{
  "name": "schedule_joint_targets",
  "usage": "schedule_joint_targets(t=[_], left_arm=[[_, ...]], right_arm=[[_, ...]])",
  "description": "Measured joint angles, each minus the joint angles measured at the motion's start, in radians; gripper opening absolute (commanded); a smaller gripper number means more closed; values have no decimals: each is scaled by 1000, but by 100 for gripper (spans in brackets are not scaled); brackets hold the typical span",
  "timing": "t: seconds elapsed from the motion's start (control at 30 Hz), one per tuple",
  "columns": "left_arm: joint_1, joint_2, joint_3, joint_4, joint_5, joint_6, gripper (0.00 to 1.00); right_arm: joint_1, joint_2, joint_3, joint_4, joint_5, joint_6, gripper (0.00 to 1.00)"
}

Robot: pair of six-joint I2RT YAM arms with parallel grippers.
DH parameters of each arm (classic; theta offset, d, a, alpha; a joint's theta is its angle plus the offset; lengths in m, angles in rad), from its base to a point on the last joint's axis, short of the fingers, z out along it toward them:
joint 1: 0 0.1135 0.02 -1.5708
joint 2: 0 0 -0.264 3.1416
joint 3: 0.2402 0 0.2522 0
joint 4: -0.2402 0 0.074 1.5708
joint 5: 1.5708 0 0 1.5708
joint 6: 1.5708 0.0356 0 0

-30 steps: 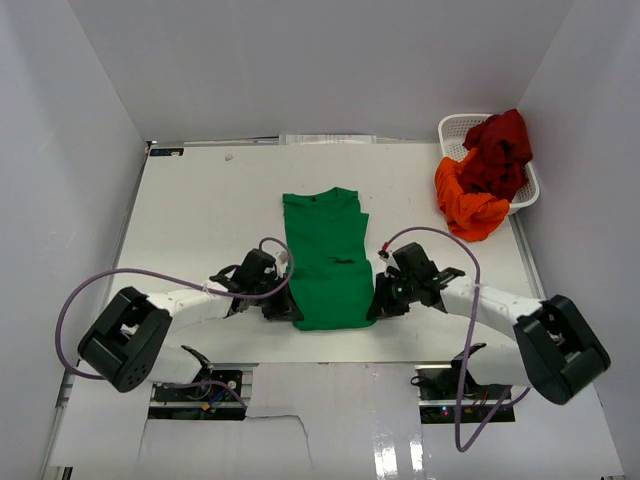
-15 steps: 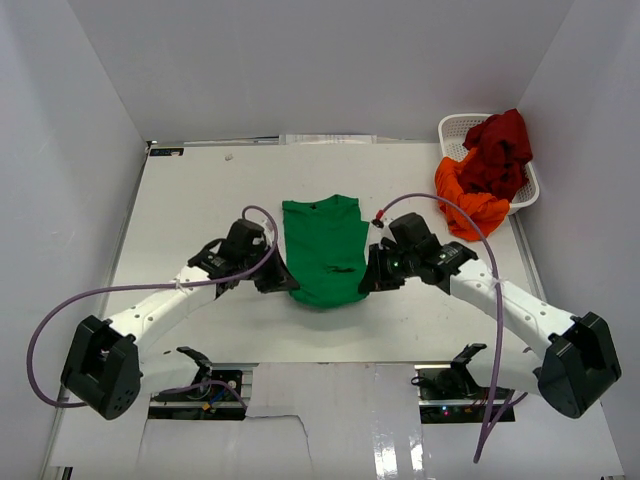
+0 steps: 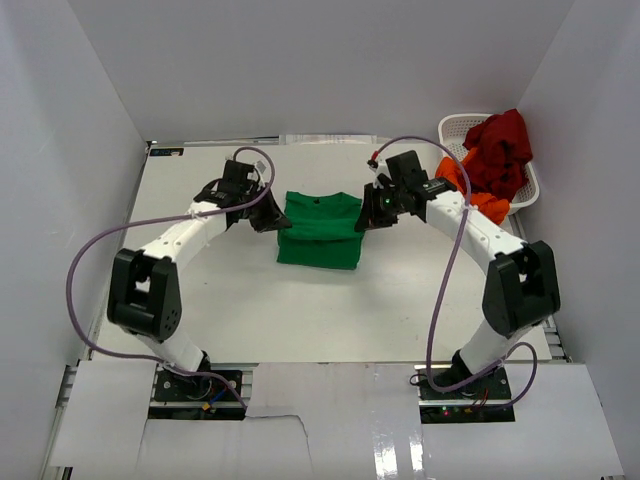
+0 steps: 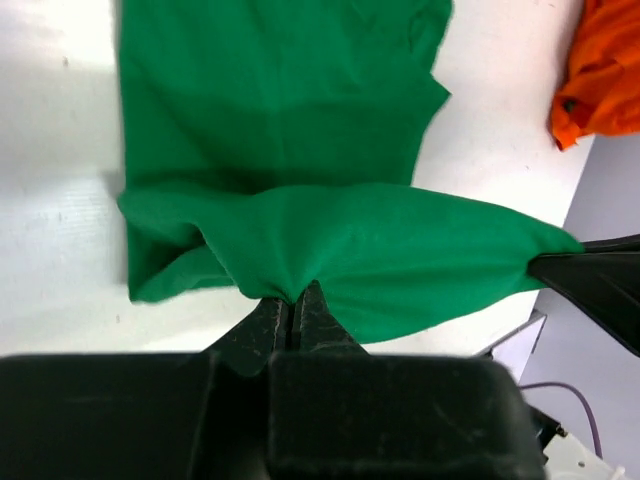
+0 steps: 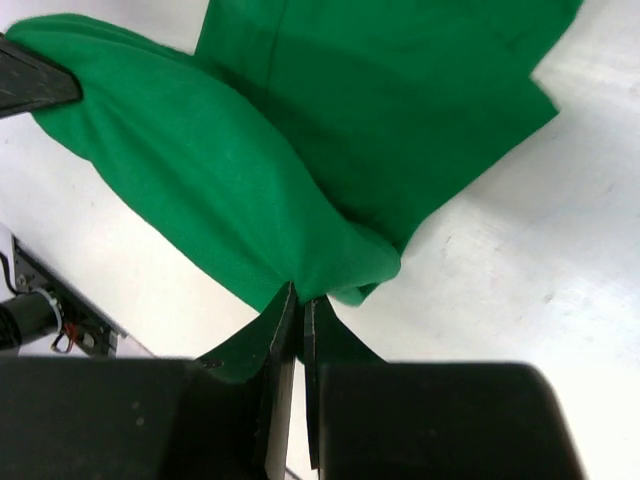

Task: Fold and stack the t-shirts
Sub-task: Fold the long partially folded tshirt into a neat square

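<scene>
A: Green t-shirt [image 3: 320,235], where and how does it look?

B: Middle of the white table [image 3: 300,310], plain bright green cloth. Bottom layer lies flat, with the neck end toward the far side. 1 layer is doubled over on top. From above it reads as a short rectangle.

A: Is the top layer flat?

B: No. The wrist views show it raised, stretched as a sagging band between the 2 grippers above the flat part.

A: Left gripper [image 3: 272,218]?

B: Its fingers [image 4: 268,325] are pinched together on the band's edge at the shirt's left side. Cloth bunches into the tips, with no gap showing.

A: Right gripper [image 3: 368,214]?

B: Same on the right side. Its fingers [image 5: 275,330] are clamped tight on a gathered corner of the green cloth. Only a thin slit shows between them.

A: Can each wrist view see the other gripper?

B: Yes, a dark fingertip holds the far end of the band in both.

A: Other shirts?

B: The orange t-shirt [image 3: 488,204] hangs over the near rim of the white basket [image 3: 455,125] at the far right corner, partly hidden by the right arm. The dark red t-shirt [image 3: 500,150] is heaped on top in the basket. Both are crumpled and well apart from the green 1.
</scene>
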Motion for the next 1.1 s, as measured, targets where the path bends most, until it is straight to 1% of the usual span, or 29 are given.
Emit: schedule_joint_targets(t=[0.3,0.4,0.5,0.53,0.57,0.6,0.63,0.67,0.7,0.73,0.83,0.93,1.03,1.1], left_arm=[[39,343,268,18,42,14,0],[47,415,346,23,49,13,0],[52,456,395,24,50,8,0],[54,462,403,25,50,5,0],[56,467,410,26,50,0,2],[58,471,418,28,50,-5,7],[61,476,423,35,50,-10,20],[64,478,424,48,50,-14,59],[68,480,420,66,51,-24,81],[73,480,410,93,55,-43,98],[97,480,380,180,53,-98,98],[125,477,375,261,33,-126,98],[143,436,351,320,-1,-123,98],[151,379,315,337,-11,-114,98]], right_arm=[[-82,275,250,-16,-35,-53,8],[-95,342,320,-27,-43,-61,8],[-106,409,398,-36,-57,-66,8],[-109,430,425,-41,-60,-68,9],[-113,457,461,-47,-61,-69,21],[-117,480,488,-47,-61,-69,29],[-120,499,513,-46,-61,-69,35],[-125,518,536,-41,-56,-70,44],[-130,533,550,-33,-48,-66,47],[-132,538,555,-26,-41,-72,49],[-149,541,546,67,13,-51,50],[-163,512,470,233,61,-40,50],[-173,477,406,306,63,-33,48],[-177,456,370,348,24,-28,45]])
